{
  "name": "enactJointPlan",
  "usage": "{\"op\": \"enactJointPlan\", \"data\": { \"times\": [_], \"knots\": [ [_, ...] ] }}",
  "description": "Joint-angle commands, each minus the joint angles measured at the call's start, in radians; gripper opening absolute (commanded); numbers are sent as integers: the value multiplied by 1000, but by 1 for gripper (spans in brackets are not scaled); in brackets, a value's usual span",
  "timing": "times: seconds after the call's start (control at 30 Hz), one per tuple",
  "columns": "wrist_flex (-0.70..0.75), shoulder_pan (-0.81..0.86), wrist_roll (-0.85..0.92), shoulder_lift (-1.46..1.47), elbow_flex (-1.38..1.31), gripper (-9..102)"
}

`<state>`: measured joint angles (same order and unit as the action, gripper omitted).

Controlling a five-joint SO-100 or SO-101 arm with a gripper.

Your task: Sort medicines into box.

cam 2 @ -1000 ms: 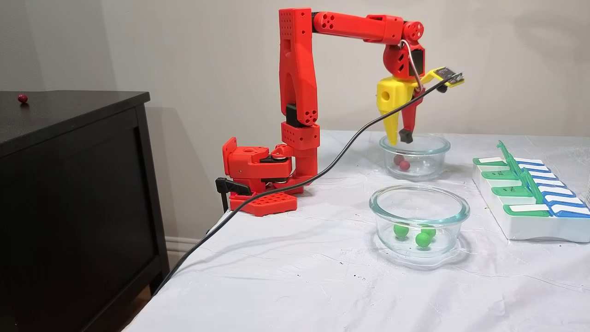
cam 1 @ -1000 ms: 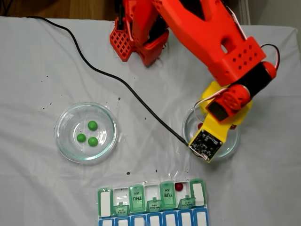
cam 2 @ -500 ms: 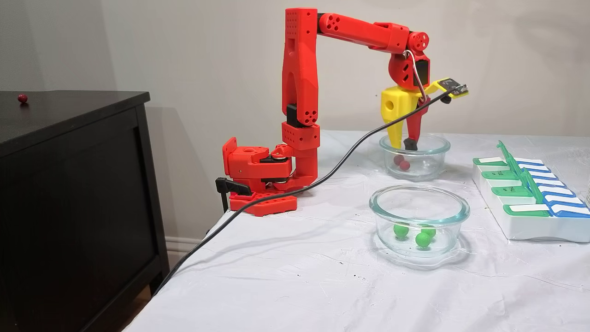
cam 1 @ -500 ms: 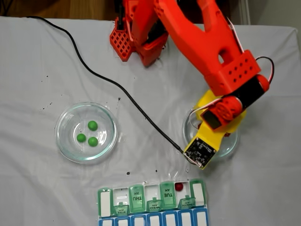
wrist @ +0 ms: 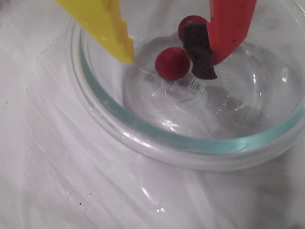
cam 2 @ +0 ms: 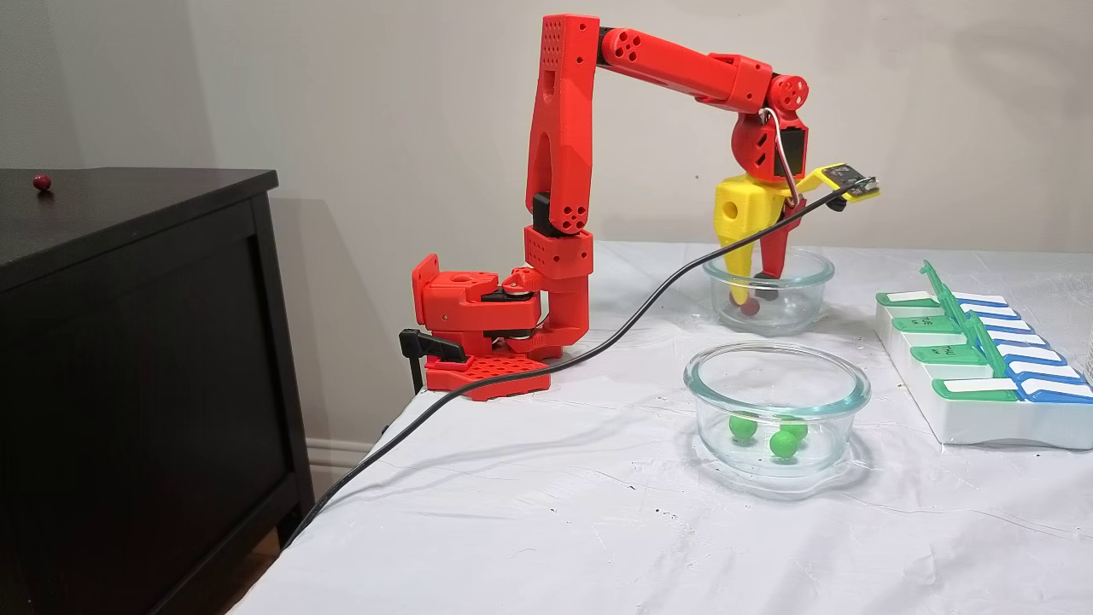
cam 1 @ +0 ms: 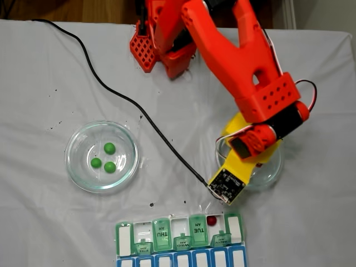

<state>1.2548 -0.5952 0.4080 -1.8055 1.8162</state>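
Note:
My gripper (wrist: 166, 64) is open and lowered into a clear glass dish (wrist: 157, 136), its yellow finger (wrist: 112, 28) on the left and its red finger with a black pad (wrist: 200, 47) on the right. One dark red medicine (wrist: 172, 63) lies on the dish floor between the fingertips, untouched; a second dark red medicine (wrist: 189, 23) is half hidden behind the red finger. From the side, the gripper (cam 2: 753, 293) reaches inside that dish (cam 2: 768, 278). Three green medicines (cam 1: 105, 158) rest in another dish (cam 1: 75, 167). The box (cam 1: 123, 238) holds one dark red medicine (cam 1: 211, 221) in an open compartment.
A black cable (cam 1: 139, 105) runs across the white cloth to the wrist camera board (cam 1: 227, 184). The arm's red base (cam 2: 478, 333) stands at the table's back edge. A black cabinet (cam 2: 128, 342) beside the table carries a stray red ball (cam 2: 41, 181).
The gripper has descended from above the rim to deep inside the dish with the red medicines, staying open. The wrist shifted slightly left in the top-down fixed view.

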Motion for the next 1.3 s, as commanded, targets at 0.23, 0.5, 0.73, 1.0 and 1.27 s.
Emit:
{"op": "enactJointPlan", "data": {
  "times": [0.23, 0.5, 0.73, 1.0, 1.27],
  "knots": [
    [-37, -28, -23, -31, -6, 21],
    [-61, -37, -25, -23, 31, 21],
    [-77, -37, -26, -20, 44, 20],
    [-91, -44, -26, -2, 64, 20],
    [-123, -57, 0, -49, 92, 0]
  ]
}}
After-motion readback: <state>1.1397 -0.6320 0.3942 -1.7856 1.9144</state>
